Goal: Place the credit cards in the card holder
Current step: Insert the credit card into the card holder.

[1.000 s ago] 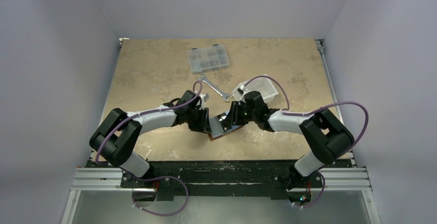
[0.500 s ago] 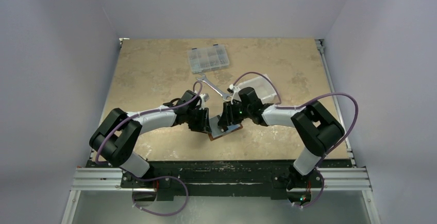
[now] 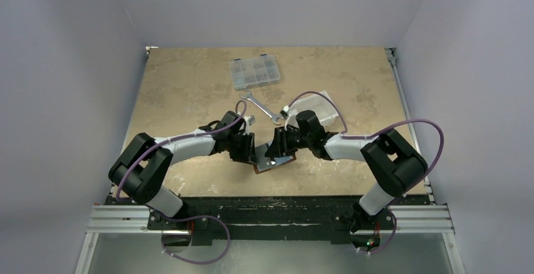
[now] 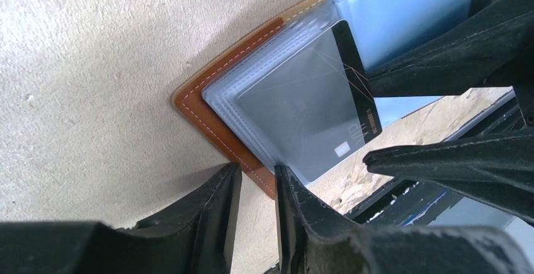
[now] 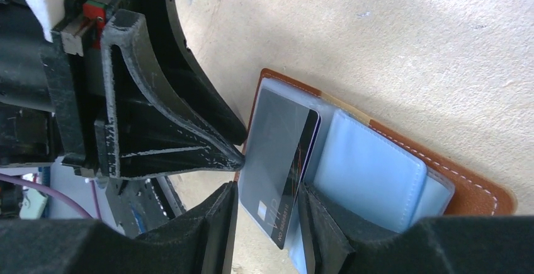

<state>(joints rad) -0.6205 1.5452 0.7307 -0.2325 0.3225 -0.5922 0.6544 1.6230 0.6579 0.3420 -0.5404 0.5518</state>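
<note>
The left end effector [image 4: 257,176] is closed on the near edge of the flat reddish-brown leather card holder [image 4: 200,106], one finger on each side of its stitched border. The right end effector [image 5: 267,193] straddles the end of a thin silvery-grey credit card with a dark stripe [image 5: 278,154]. One fingertip meets the striped edge. A sliver of gap shows at the other, so it is not gripping the card. The card lies partly inside the holder's clear plastic sleeves [image 4: 232,89], beside a pale blue pocket [image 5: 371,174]. The holder lies open and flat on the beige speckled worktop [image 4: 94,66], near its front edge between the two arms. Farther back lie a silver wrench [image 3: 262,105], a white plastic bin [image 3: 320,106] and a clear compartment box [image 3: 255,72].
</note>
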